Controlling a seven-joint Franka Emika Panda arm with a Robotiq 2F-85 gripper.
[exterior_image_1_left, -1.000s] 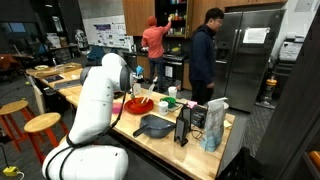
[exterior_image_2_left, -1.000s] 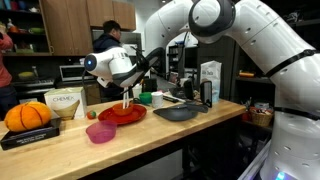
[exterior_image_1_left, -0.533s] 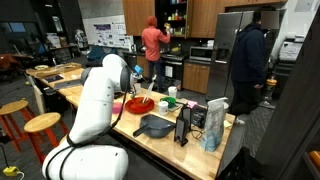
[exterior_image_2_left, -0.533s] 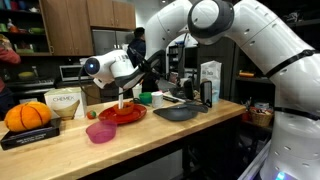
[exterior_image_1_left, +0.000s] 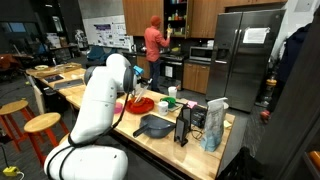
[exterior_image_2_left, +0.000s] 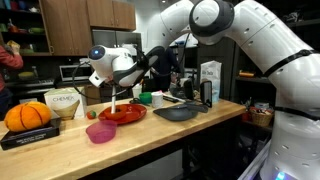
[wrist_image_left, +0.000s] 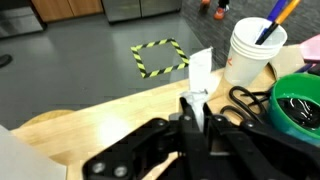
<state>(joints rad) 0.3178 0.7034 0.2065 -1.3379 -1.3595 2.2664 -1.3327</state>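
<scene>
**A:** What is seen closest to the wrist camera?

**B:** A white utensil (wrist_image_left: 198, 72) is pinched at its handle by the fingers (wrist_image_left: 184, 108) of the gripper (wrist_image_left: 194, 110), which are pressed tight against it. A spatula is suspected, though the flat end is blurred. Its flat end is pointed down toward the red plate.

**A:** What has been changed in the last second?

**B:** The gripper has been lowered and drawn sideways in an exterior view (exterior_image_2_left: 113, 88). It was above the middle of the red plate (exterior_image_2_left: 124, 115) and is still above the plate. The pinch has not been loosened.

**A:** Is the plate touched?

**B:** That cannot be told. The utensil is hung upright with its tip low over the plate.

**A:** What is meant for the work in hand?

**B:** The utensil is judged to have been held over the plate while firmly kept, and nothing has been let go.

**A:** And farther off?

**B:** A white cup (wrist_image_left: 250, 50) and a green bowl (wrist_image_left: 298, 105) are seen just beyond the fingers. The dark pan (exterior_image_2_left: 178, 113) has been left where it was. In the kitchen behind, the refrigerator (exterior_image_1_left: 240, 45) is no longer screened by anyone, and a person in red (exterior_image_1_left: 155, 42) is seen at the counter.
</scene>
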